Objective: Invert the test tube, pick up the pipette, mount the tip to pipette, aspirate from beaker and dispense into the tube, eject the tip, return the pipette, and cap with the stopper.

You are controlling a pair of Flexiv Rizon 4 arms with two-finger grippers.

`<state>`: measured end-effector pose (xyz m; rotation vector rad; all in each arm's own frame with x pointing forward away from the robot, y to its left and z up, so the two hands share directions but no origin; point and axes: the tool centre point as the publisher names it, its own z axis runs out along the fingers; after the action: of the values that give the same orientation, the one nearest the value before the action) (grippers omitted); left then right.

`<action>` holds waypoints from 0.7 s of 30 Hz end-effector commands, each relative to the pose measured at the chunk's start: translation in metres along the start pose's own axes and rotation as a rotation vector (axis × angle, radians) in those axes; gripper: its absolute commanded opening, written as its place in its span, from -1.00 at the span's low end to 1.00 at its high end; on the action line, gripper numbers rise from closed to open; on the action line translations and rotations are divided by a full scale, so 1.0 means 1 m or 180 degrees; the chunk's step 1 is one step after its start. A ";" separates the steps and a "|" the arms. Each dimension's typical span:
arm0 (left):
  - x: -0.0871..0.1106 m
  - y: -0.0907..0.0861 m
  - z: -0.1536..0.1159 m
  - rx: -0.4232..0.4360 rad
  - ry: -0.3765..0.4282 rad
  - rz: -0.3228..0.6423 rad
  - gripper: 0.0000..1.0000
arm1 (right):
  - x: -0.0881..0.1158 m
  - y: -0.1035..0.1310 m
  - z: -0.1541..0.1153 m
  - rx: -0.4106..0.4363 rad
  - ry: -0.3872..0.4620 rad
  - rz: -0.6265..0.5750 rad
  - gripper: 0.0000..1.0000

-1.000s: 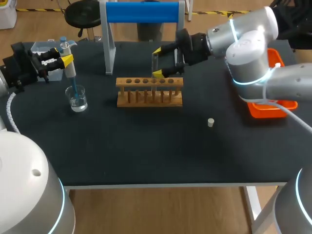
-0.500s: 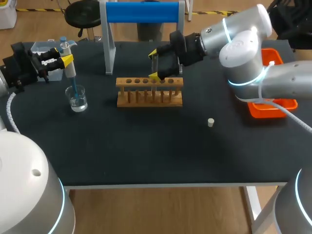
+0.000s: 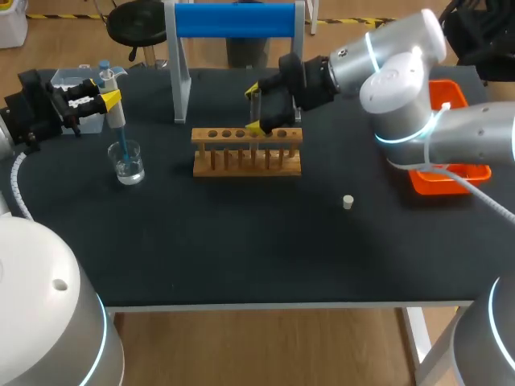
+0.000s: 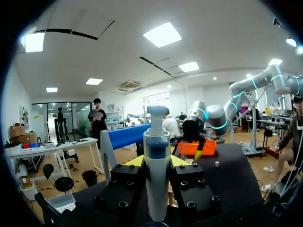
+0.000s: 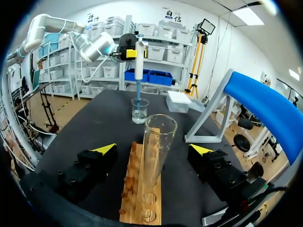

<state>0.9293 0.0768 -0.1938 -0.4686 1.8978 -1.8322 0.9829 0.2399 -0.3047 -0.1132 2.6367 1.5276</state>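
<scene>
My left gripper (image 3: pixel 109 100) is shut on the white and blue pipette (image 3: pixel 116 118) at the table's left and holds it upright. The pipette's blue tip dips into the glass beaker (image 3: pixel 129 163). In the left wrist view the pipette (image 4: pixel 156 175) stands gripped between the fingers. My right gripper (image 3: pixel 255 108) is open and straddles the clear test tube (image 3: pixel 256 98), which stands upright in the wooden rack (image 3: pixel 241 157). In the right wrist view the test tube (image 5: pixel 158 142) rises mouth up between the fingers, touching neither. The small white stopper (image 3: pixel 348 202) lies right of the rack.
A blue-topped stand (image 3: pixel 233 20) rises behind the rack. An orange tray (image 3: pixel 447 178) sits at the right edge under my right arm. A clear tip box (image 3: pixel 76 80) is at the back left.
My right gripper has barely moved, and its open fingers still stand on either side of the test tube. The left arm with the pipette has kept still.
</scene>
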 end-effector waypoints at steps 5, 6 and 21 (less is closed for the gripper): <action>0.000 -0.001 0.000 -0.0005 -0.0001 -0.0002 -1.00 | -0.001 -0.002 0.005 0.0009 0.0023 0.0012 1.00; 0.000 -0.001 0.000 -0.0005 -0.0001 -0.0002 -1.00 | -0.001 -0.002 0.006 0.0007 0.0024 0.0014 1.00; 0.000 -0.001 0.000 -0.0005 -0.0001 -0.0002 -1.00 | 0.003 0.001 0.006 0.0026 0.0018 0.0032 1.00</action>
<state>0.9293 0.0768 -0.1938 -0.4686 1.8978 -1.8322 0.9804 0.2458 -0.3085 -0.1042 2.6469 1.5262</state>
